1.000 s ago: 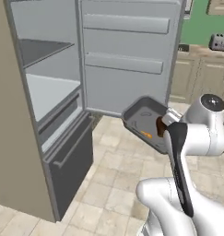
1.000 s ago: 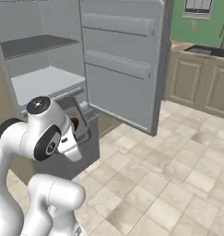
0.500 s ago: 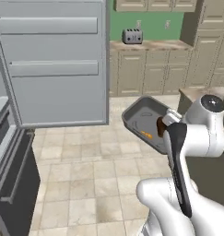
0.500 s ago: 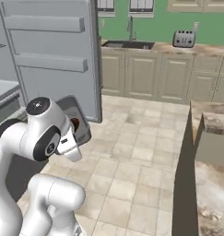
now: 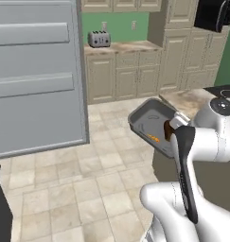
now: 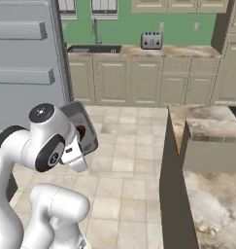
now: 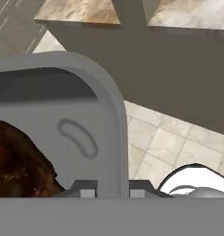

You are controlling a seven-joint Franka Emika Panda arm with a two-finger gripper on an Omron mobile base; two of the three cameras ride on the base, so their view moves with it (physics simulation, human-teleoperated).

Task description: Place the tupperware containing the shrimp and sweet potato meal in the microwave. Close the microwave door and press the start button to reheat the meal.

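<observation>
Gripping the tupperware (image 5: 152, 124) by its rim wall, the gripper (image 7: 112, 191) stands narrowly closed, carrying it tilted above open tiled floor (image 5: 102, 160), near the island counter (image 6: 207, 146) edge.

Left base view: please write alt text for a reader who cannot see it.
The white arm holds the grey tupperware tilted above the tiled floor, with orange bits and a brown lump of the meal inside. An open grey fridge door fills the left; beige cabinets, a toaster on the counter and the black microwave at upper right stand behind.
</observation>
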